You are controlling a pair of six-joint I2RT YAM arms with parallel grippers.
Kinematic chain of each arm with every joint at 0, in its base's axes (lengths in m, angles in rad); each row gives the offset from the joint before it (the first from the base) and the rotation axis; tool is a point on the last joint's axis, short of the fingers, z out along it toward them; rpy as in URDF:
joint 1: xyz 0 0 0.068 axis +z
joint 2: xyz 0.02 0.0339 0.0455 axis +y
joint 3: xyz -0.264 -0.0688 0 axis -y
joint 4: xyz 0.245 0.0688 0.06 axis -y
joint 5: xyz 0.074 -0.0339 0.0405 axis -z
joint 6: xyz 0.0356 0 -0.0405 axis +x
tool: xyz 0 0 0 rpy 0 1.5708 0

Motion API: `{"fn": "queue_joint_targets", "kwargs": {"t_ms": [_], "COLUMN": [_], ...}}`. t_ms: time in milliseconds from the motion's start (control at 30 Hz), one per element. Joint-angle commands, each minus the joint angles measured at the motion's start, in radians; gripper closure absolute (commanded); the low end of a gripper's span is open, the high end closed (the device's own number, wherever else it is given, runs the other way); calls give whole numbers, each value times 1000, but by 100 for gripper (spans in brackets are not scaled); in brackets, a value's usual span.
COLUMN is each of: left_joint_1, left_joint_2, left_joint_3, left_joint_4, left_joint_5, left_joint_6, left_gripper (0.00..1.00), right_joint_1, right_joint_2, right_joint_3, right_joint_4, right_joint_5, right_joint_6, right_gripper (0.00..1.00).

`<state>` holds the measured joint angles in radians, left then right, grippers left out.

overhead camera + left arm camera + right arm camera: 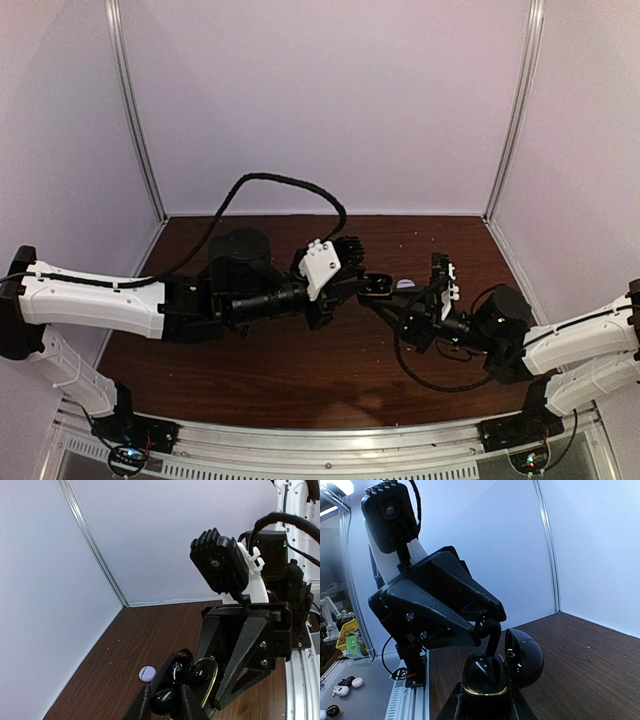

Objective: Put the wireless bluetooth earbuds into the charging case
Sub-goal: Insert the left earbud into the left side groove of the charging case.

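My right gripper (487,702) is shut on the base of the black charging case (487,682), which has a gold rim. It holds the case above the table with the lid (524,657) open. My left gripper (165,702) is shut on a glossy black earbud (165,696) and holds it at the case's open mouth (200,677). In the right wrist view the earbud (493,632) hangs from the left fingertips, right over the base. In the top view both grippers meet at the table's middle, left (362,287), right (392,300). No other earbuds show on the table.
A small round lavender case (147,673) lies closed on the brown table just behind the grippers; it also shows in the top view (405,284). White walls enclose the table on three sides. Several small black and white pieces (342,687) lie beyond the metal rail.
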<state>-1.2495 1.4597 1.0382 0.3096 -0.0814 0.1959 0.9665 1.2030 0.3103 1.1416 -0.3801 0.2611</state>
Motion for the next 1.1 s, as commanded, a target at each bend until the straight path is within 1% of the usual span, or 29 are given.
{"fn": "queue_joint_targets", "kwargs": {"t_ms": [0, 300, 767, 833, 1067], "left_joint_1": [-7, -7, -7, -7, -7], "left_joint_2": [23, 18, 14, 14, 7], "left_joint_3": [10, 23, 37, 37, 33], "left_joint_4": [-59, -84, -102, -109, -121], "left_joint_5": [15, 1, 56, 58, 52], "left_joint_6": [-5, -19, -5, -3, -4], "left_gripper": [78, 77, 76, 74, 74], "right_joint_1": [5, 4, 4, 4, 5], "right_joint_2": [-5, -10, -2, -6, -12], "right_joint_3": [33, 26, 20, 18, 18], "right_joint_4": [93, 88, 98, 96, 95], "right_joint_5": [18, 29, 27, 31, 32], "right_joint_6": [-10, -30, -40, -42, -43], "right_gripper": [100, 100, 100, 100, 100]}}
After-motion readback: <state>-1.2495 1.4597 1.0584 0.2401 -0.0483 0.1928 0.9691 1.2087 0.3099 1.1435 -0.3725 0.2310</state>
